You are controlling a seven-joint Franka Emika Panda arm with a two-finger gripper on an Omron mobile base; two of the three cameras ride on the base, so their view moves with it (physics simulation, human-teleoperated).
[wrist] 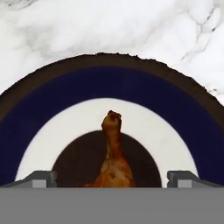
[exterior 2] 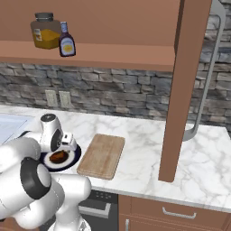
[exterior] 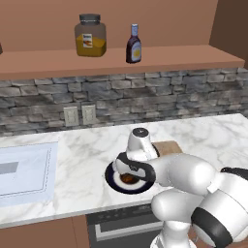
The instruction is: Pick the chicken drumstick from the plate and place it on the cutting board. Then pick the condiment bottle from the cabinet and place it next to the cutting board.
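The chicken drumstick (wrist: 113,158) lies in the dark brown centre of the plate (wrist: 65,94), its thin stub end pointing away from the hand. My gripper (wrist: 113,180) hangs just above it, open, with one fingertip (wrist: 41,179) on either side of the meat and not touching it. From the base, the plate (exterior: 112,180) and the drumstick (exterior 2: 57,157) sit under my hand. The cutting board (exterior 2: 102,155) lies right beside the plate on the marble counter. The condiment bottle (exterior: 133,44) stands upright on the cabinet (exterior: 179,55) shelf.
An orange-filled glass jar (exterior: 90,36) stands left of the bottle on the shelf. A sink (exterior: 24,174) is set into the counter at the left. The cabinet's open door hangs above the counter right of the board. Two wall outlets (exterior: 79,115) sit in the stone backsplash.
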